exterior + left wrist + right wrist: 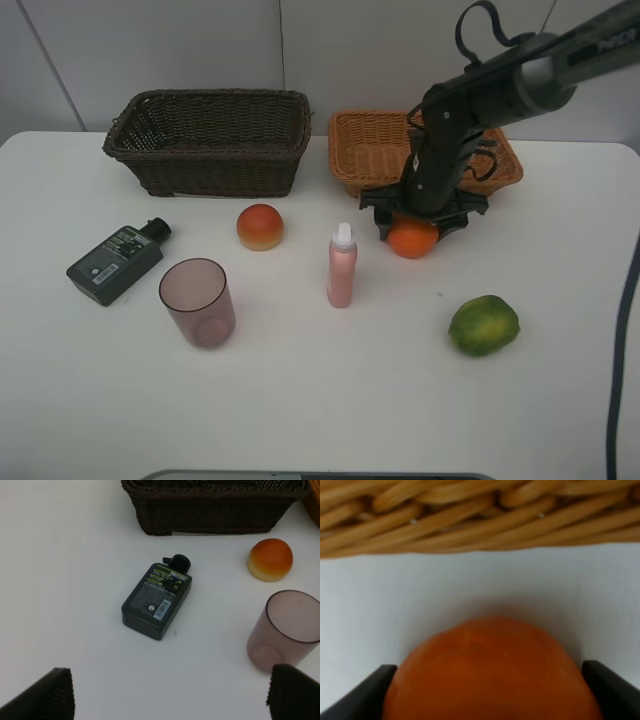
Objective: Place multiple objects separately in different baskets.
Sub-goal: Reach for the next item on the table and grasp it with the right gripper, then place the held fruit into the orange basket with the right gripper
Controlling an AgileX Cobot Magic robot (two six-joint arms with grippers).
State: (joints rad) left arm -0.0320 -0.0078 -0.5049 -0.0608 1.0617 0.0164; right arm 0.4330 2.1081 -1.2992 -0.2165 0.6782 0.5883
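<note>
Orange tangerine [412, 240] sits just outside the tan basket [365, 150].

Both baskets are woven wicker: the dark brown basket [210, 150] looks coarse and matt, the orange-tan basket [365, 150] has a slight sheen. The table [320, 400] is smooth, matt white. The cup [197, 300] is translucent pink plastic, the dark-grey bottle [112, 262] matt plastic with a printed label, and the pink bottle [342, 270] smooth plastic. The tangerine [412, 240] has faintly glossy skin.
</note>
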